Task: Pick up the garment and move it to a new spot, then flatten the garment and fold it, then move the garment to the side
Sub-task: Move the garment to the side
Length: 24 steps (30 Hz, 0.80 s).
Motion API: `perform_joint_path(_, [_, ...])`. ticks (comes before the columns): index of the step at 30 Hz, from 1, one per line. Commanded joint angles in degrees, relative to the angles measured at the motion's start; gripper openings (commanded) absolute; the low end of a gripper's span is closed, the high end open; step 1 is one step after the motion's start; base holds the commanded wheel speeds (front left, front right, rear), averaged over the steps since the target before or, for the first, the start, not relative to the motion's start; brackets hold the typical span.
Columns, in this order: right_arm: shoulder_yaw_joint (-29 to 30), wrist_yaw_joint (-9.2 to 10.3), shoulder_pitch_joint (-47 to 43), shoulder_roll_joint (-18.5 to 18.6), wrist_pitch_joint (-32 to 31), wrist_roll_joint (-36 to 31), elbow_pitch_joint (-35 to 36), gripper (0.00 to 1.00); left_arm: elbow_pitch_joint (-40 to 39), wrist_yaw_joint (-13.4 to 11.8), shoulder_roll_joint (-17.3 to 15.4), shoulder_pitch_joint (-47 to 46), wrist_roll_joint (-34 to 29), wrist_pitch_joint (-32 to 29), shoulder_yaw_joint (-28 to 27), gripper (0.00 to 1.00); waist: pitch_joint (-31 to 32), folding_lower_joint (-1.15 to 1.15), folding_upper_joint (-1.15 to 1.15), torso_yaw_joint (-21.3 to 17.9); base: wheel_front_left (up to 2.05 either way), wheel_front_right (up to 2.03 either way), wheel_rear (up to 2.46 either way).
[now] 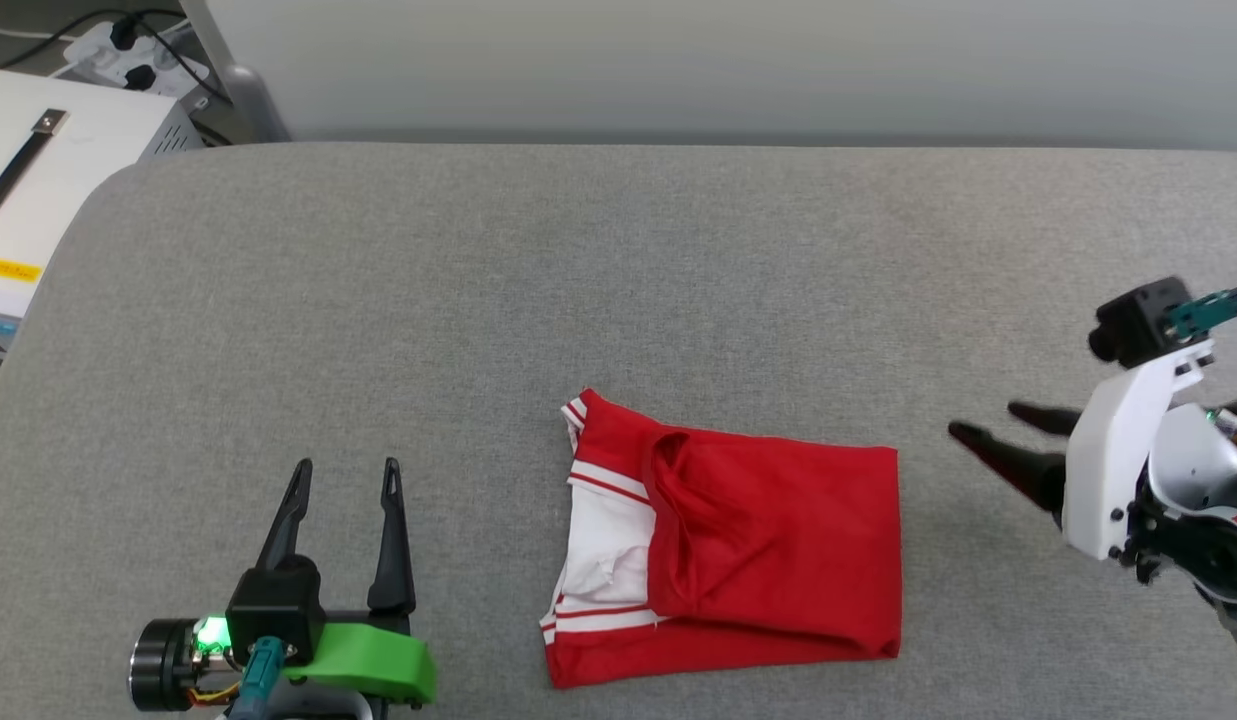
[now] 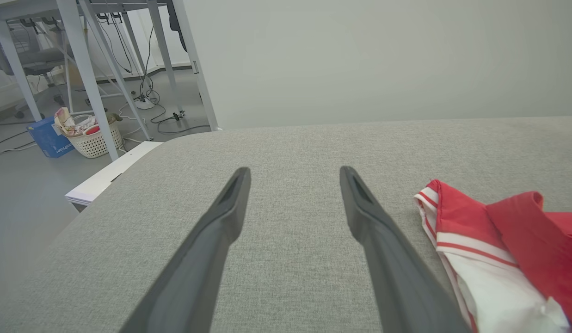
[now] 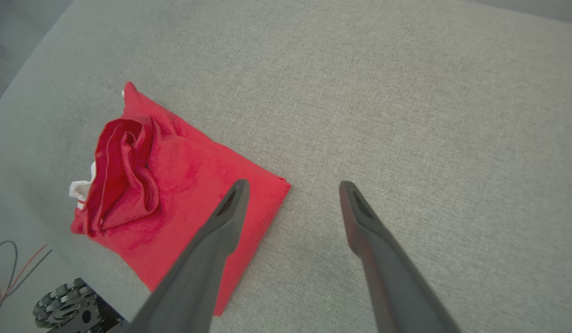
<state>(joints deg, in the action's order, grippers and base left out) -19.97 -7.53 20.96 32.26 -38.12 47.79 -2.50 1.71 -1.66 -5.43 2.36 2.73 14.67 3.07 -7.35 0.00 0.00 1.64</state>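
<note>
The garment (image 1: 768,545), a red jersey with white sleeves and red-white striped trim, lies folded into a rough rectangle near the front edge of the grey table (image 1: 578,280). Its white sleeve part faces left. My left gripper (image 1: 346,475) is open, resting left of the garment with nothing between its fingers. My right gripper (image 1: 988,420) is open too, hovering just right of the garment, fingers pointing left toward it. The left wrist view has the garment's striped sleeve (image 2: 480,259) at the right. In the right wrist view the folded garment (image 3: 175,199) lies under and left of my left finger (image 3: 221,236).
A white case (image 1: 48,190) with a black handle stands beyond the table's left corner. Cables and a power strip (image 1: 128,50) lie behind it. Off the table in the left wrist view are metal desk legs (image 2: 82,60) and a laundry basket (image 2: 91,138).
</note>
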Motion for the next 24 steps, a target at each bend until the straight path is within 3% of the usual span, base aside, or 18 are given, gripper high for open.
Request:
perform_joint_path(1, [-0.5, 0.04, -0.9, -0.1, -2.0, 2.2, -0.8, 1.00, 0.0, 0.4, 0.3, -1.4, -0.3, 0.3, 0.0, 1.00, -0.9, 0.00, 0.00, 0.6, 0.00, 0.00, 0.00])
perform_joint_path(5, [-1.0, 0.04, -2.3, -1.0, -7.4, 7.4, -3.3, 1.00, -0.1, 0.5, 0.6, -2.4, -0.5, 0.3, 0.4, 1.00, -2.7, 0.00, 0.00, 1.4, 0.00, 0.00, 0.00])
perform_joint_path(9, [-2.0, 0.04, -2.6, -2.1, -9.0, 8.5, -5.6, 1.00, 0.0, 0.7, 0.7, -3.4, -0.5, 0.3, 0.6, 1.00, -4.6, 0.00, 0.00, 2.3, 0.00, 0.00, 0.00])
perform_joint_path(16, [-3.5, 0.04, -1.4, -5.3, -7.8, 10.2, -9.9, 1.00, 0.3, 0.9, 1.1, -5.4, -0.7, 0.3, 1.1, 1.00, -7.1, 0.00, 0.00, 3.8, 0.00, 0.00, 0.00])
perform_joint_path(24, [-9.0, 0.04, -1.1, -7.2, -5.4, 10.9, -13.3, 1.00, 0.9, 1.0, 1.3, -6.2, -0.9, 0.3, 1.3, 1.00, -8.0, 0.00, 0.00, 4.4, 0.00, 0.00, 0.00])
